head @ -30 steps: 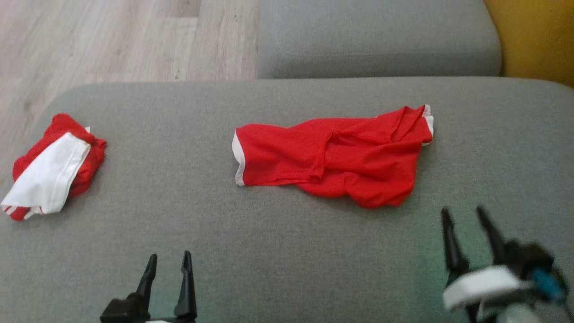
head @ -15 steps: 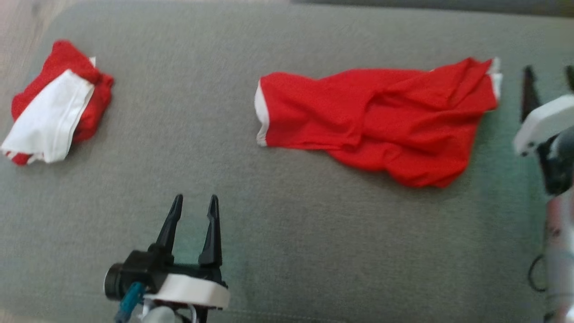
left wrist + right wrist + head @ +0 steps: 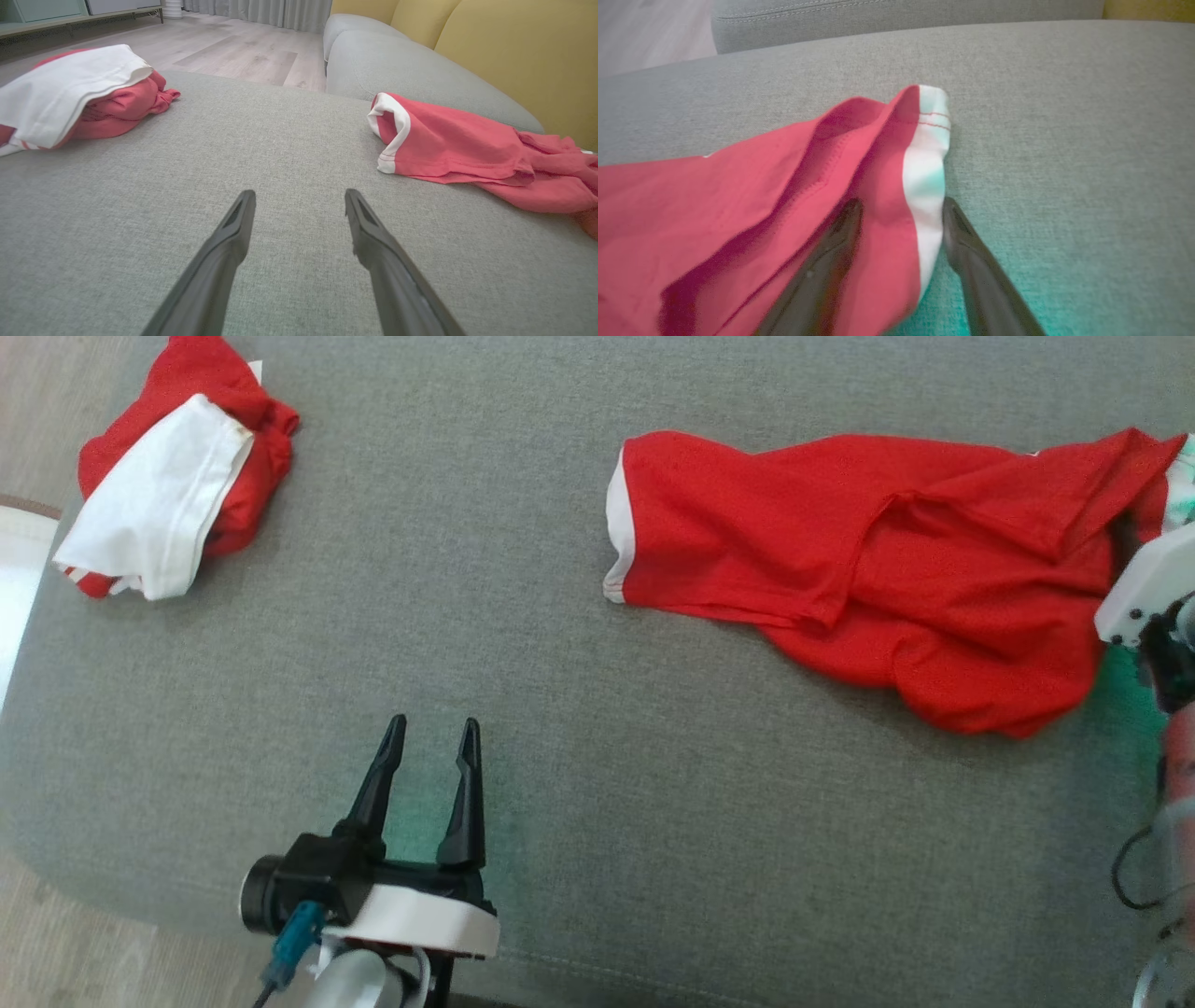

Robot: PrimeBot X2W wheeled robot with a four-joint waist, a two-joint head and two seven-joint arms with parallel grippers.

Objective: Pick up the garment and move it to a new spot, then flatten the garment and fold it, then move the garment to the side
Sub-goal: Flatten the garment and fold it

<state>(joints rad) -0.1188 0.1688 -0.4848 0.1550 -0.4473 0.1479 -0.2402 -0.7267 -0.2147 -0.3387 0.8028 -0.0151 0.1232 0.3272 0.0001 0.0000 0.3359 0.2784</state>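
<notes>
The crumpled red garment (image 3: 859, 569) with white trim lies stretched across the right half of the grey cushion (image 3: 579, 784). My right gripper (image 3: 901, 203) is open at its right end, with the white-banded hem (image 3: 927, 177) between the two fingers. In the head view the white housing of the right wrist (image 3: 1146, 583) overlaps that end of the cloth. My left gripper (image 3: 434, 723) hovers open and empty over bare cushion near the front edge, well left of the garment (image 3: 458, 144). The white cuff (image 3: 397, 126) of its left end faces the left gripper (image 3: 300, 193).
A second, folded red and white garment (image 3: 168, 476) sits at the cushion's far left corner. Wooden floor (image 3: 37, 933) lies beyond the left and front edges. Another grey cushion (image 3: 878, 14) and a yellow backrest (image 3: 514, 46) stand behind.
The head camera has tilted down and closer, shifting the whole picture. My right gripper has gone forward to the garment's right end and now straddles the hem. The left gripper has come further forward.
</notes>
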